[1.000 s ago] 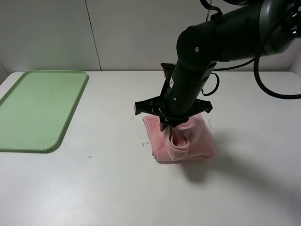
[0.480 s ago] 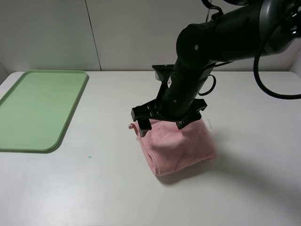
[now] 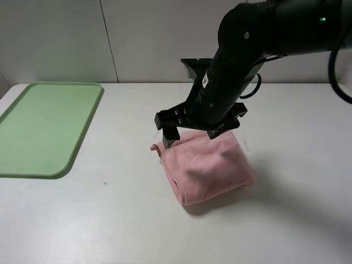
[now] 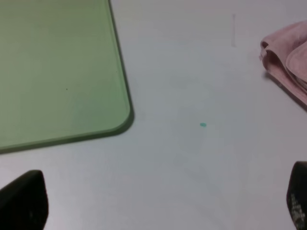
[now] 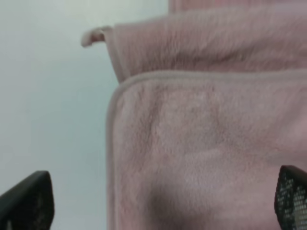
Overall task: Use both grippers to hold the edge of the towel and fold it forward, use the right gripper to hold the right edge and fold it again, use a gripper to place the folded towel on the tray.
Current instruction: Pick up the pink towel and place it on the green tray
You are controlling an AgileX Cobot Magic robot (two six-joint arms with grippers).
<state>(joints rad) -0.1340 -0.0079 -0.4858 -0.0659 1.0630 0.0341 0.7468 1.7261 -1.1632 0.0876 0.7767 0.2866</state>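
Towel (image 3: 206, 168) is folded into a chunky pink stack mid-desk, a bit toward the right edge, and nothing's got hold of it right now.

Closest in, toward the front-left, the left end effector (image 4: 160, 200) is spread wide over bare desk (image 3: 110, 220), holding nothing. It only shows in its own wrist view. Next back is the towel, layers stacked with the hems showing on its left side. The right end effector (image 3: 192, 132) hangs just over its back-left part, fingers wide apart and empty. Farthest off, the green tray (image 3: 49, 126) sits along the left edge by the back-left corner, well apart from the towel. Both folds look done to me, and the right end effector has just let go and is backing away. Getting it onto the tray would need a drop down, a pinch through all the layers, then a carry left without the stack flopping open.
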